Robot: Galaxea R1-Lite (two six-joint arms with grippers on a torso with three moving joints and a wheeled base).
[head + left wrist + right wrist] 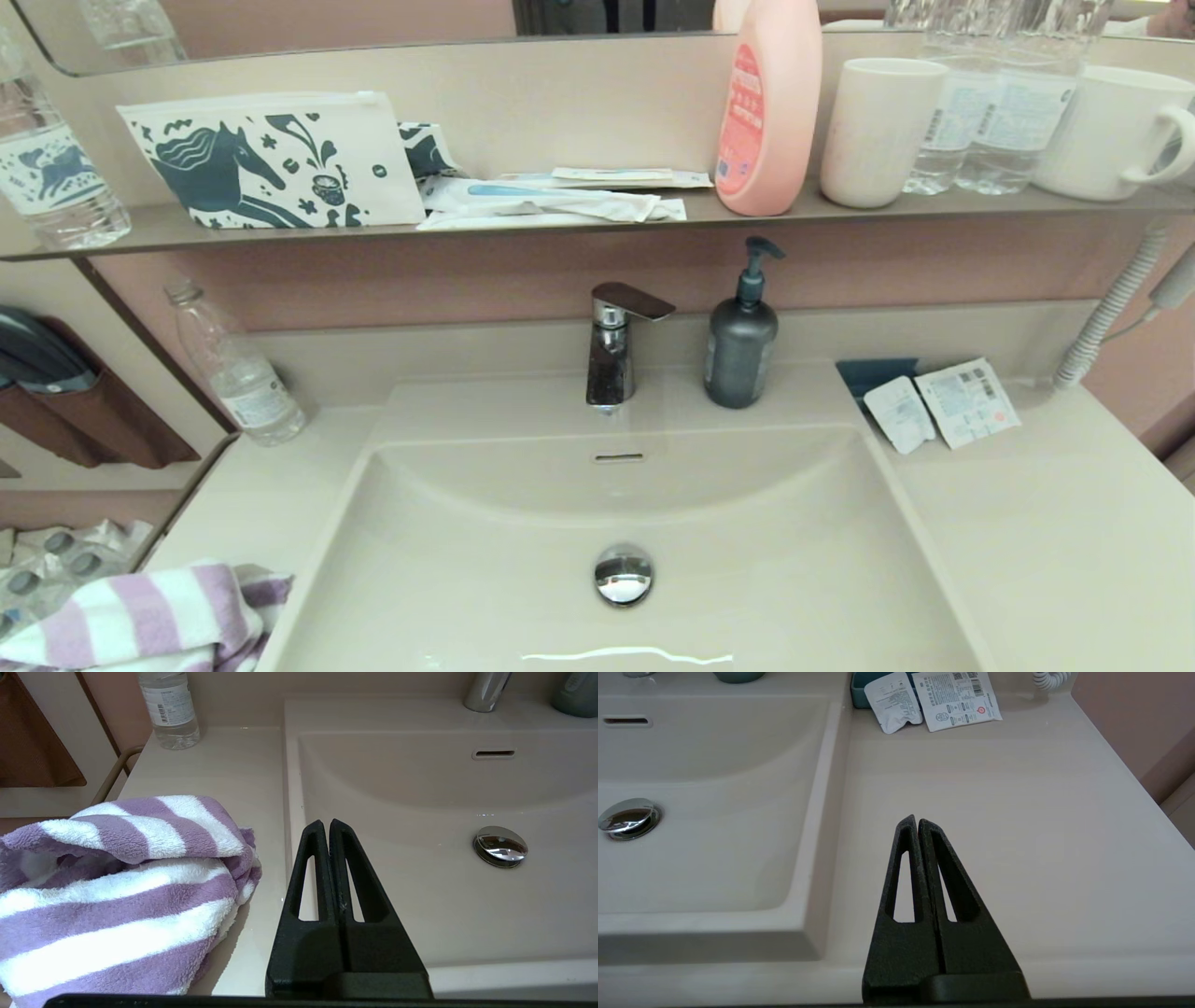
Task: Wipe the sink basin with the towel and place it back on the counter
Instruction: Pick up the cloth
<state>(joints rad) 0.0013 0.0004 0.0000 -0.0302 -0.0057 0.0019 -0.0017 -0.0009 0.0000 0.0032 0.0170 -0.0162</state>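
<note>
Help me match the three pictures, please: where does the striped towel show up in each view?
Head view: the towel lies bunched in the bottom left corner, on the counter left of the sink basin.
Left wrist view: it fills the lower left, beside the shut left gripper.
Right wrist view: not in it.
Shared landmark: the chrome drain plug shows in all three.

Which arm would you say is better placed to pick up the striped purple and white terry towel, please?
The left. The left gripper, shut, hovers right beside the striped purple and white terry towel on the beige counter's left side; the right gripper, also shut, sits across the beige rectangular sink basin.
</note>
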